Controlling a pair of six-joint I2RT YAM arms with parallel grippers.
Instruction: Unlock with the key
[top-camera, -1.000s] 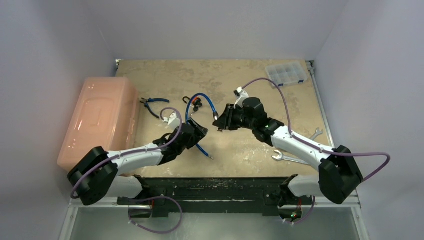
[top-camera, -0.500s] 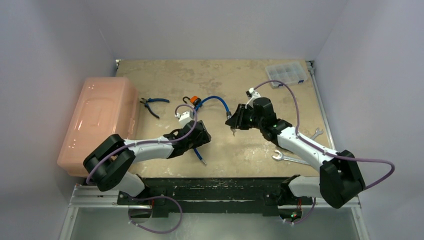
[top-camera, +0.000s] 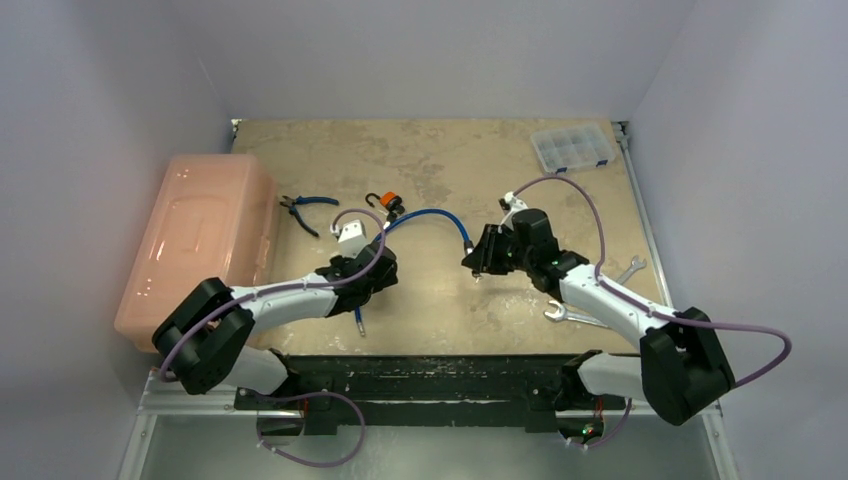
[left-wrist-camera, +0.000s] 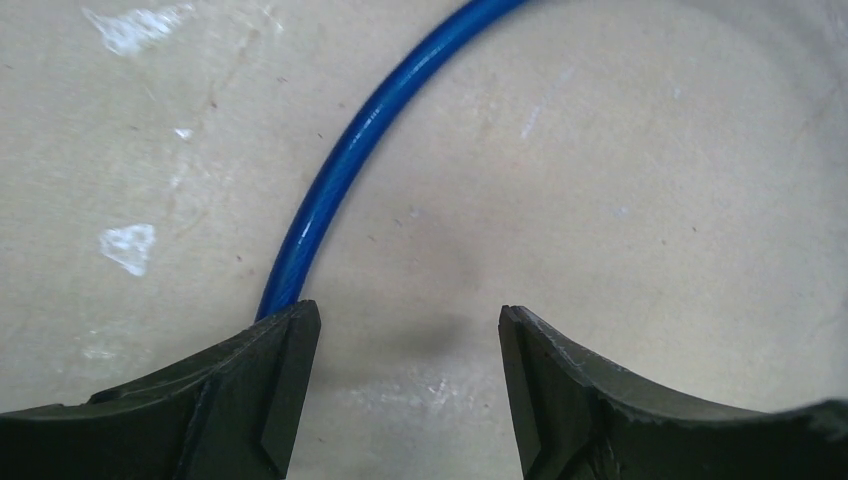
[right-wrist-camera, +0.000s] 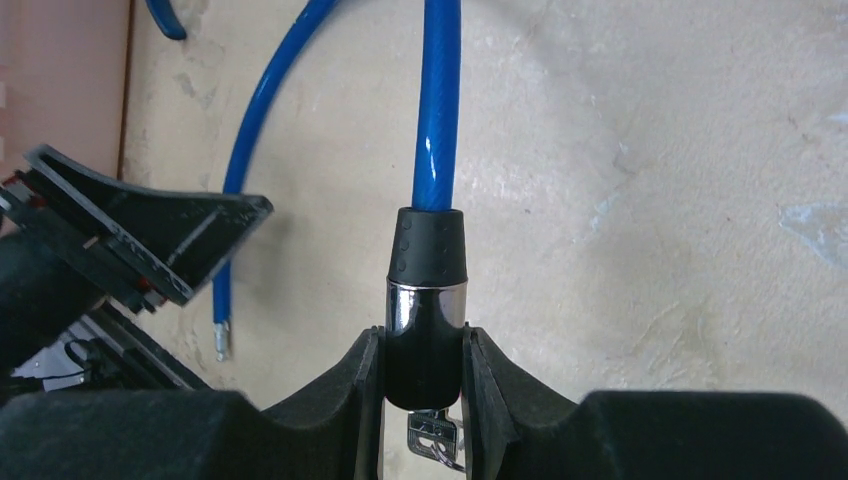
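One end is held: the right gripper (right-wrist-camera: 424, 340) clamps the lock body (right-wrist-camera: 427, 290), its long axis pointing straight ahead between the fingers, with the key (right-wrist-camera: 432, 438) at the near end. The left gripper (left-wrist-camera: 405, 330) gapes wide and empty, the blue cable (left-wrist-camera: 330, 180) running past its left finger.

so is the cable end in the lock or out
Out: the cable's metal tip lies free on the table, apart from the lock head shut in the right pincer.

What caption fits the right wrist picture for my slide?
Right gripper clamps the lock barrel of the blue cable, a key at its end.
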